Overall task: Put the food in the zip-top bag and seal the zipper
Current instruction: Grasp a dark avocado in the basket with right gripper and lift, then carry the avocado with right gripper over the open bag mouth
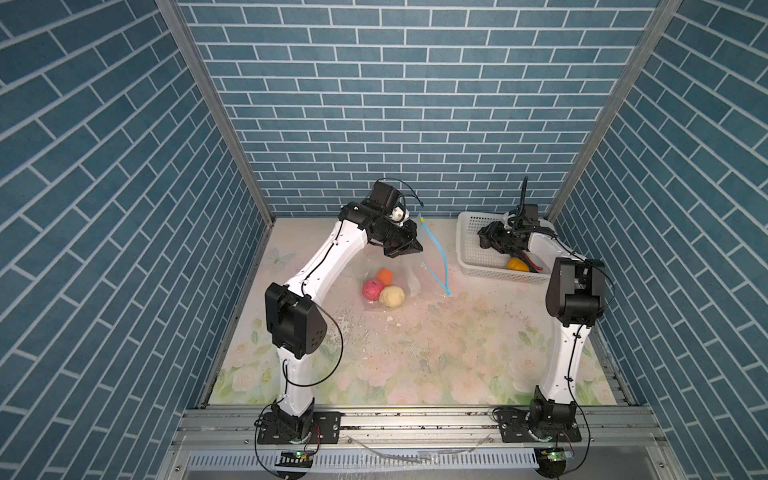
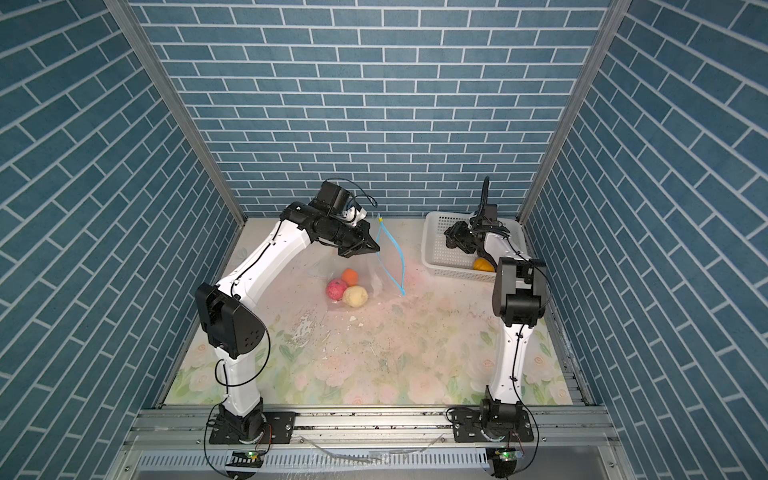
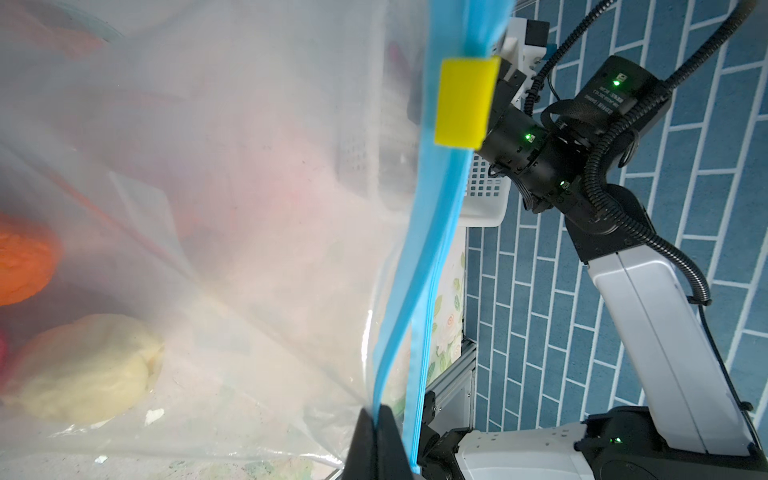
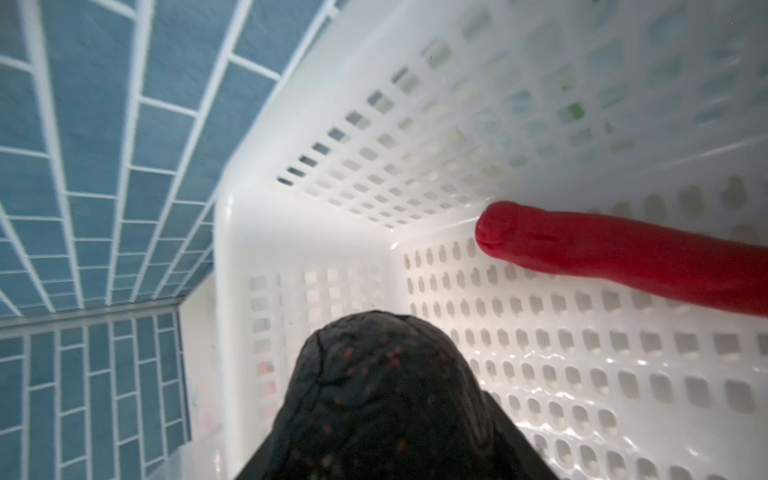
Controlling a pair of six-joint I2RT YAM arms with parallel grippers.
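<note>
The left gripper [image 1: 415, 249] has its jaws clenched on the zipper [image 3: 432, 232] edge, holding the zip-top bag [image 3: 249, 208] open over three food pieces [image 1: 372, 289] inside, while the right gripper [image 1: 490, 241], down in the basket [image 4: 540, 353], jaws grasping a black lump [image 4: 374, 395]

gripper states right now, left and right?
left gripper: closed, pinching the zipper edge of the zip-top bag.
right gripper: closed on a black lump, inside the white basket.

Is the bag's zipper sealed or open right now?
Open. The zipper shows as two blue strips bowed apart in both top views; the left gripper is shut on one strip, holding it up.
</note>
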